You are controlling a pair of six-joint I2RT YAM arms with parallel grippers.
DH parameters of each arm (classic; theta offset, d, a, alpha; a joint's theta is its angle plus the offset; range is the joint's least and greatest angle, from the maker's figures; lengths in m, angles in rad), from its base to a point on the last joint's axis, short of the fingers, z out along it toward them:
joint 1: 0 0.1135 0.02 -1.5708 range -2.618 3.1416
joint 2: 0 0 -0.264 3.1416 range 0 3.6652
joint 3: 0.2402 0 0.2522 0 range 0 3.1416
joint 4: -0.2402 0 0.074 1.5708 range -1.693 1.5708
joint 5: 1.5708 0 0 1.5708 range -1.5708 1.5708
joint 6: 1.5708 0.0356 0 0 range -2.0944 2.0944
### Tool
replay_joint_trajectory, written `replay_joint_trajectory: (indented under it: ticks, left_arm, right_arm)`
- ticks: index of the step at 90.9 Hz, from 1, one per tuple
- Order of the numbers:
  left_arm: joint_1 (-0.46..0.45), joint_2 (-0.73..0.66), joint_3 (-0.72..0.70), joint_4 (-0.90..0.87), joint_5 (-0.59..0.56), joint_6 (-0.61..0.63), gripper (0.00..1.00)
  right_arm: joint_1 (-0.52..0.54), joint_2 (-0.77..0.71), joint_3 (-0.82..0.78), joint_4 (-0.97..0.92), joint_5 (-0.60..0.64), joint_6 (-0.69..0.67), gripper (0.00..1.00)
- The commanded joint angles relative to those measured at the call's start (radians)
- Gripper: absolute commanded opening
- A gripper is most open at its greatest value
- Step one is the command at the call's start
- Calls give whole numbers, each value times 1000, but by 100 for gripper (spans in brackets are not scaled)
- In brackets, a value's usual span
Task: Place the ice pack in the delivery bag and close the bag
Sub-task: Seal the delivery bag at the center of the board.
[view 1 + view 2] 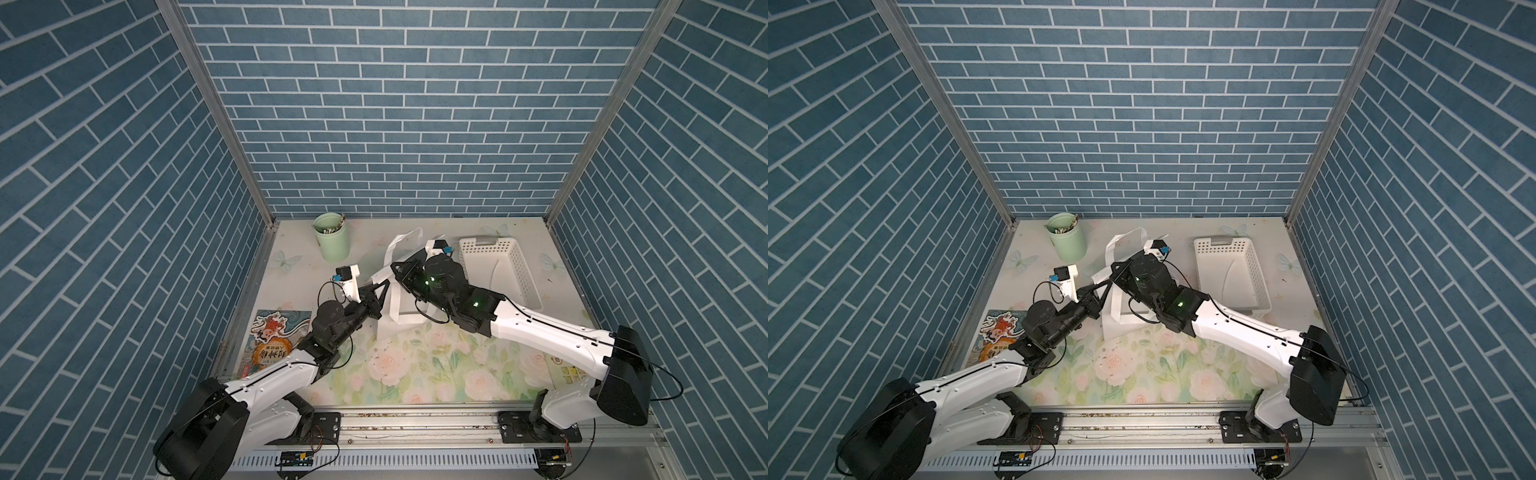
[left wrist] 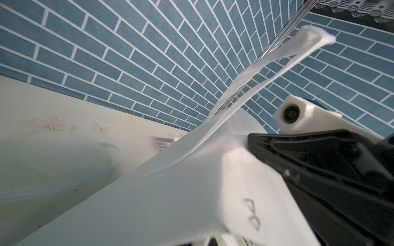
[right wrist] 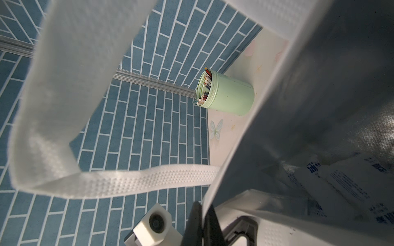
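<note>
Right wrist view: a white flat pouch-like ice pack with blue print [image 3: 349, 187] was seen lying low inside the white boxy delivery bag [image 3: 255, 132], on its silver foil lining.
Left gripper [image 3: 201, 223]: closed down tight, with the bag's rim pinched between the black fingers.
Reason for hold: the wall was judged to be gripped so the soft bag stood up with its mouth open.
Right gripper [image 1: 398, 270]: fully closed, tip set against the bag's top edge across from the left one. Whether fabric was caught could not be told.
White flat strap handle [image 3: 119, 181]: looped free above the mouth, held by neither arm.
Task status: the placing was judged done, since the pack was already in the bag. Only letting go and pulling clear seemed left.
Risk: the bag could be tipped if the rim were dragged on release.
White perforated plastic basket [image 1: 521, 270]: just beside the bag, seen empty, not the target.
Mint-green round tin of pencils [image 1: 331, 245]: upright at the back, well apart from the bag.
Colourful printed flat packet [image 1: 274, 332]: flat on the floral tabletop [image 1: 415, 365], partly hidden under the left arm.
</note>
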Motion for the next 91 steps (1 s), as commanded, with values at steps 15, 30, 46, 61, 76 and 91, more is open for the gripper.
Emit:
replay_joint_trajectory:
  ticks: [15,30,46,61,76,91]
  left_arm:
    - [-1,1,7,-29,-61,-17,11]
    - [-1,4,2,-31,-62,-36,10]
    - [-1,-4,1,-31,-44,-41,10]
    - [-1,-24,-10,-31,-42,-46,10]
    - [-2,-41,-13,-35,-33,-51,10]
    - [-1,-61,-24,-42,-13,-51,10]
  right_arm:
    - [32,-44,-54,37,41,-38,0]
    - [40,-38,-92,56,59,-20,0]
    - [39,-8,-96,54,61,-21,0]
    - [39,11,-108,58,75,-20,0]
    - [39,34,-127,65,97,-27,0]
    - [39,51,-135,87,125,-38,0]
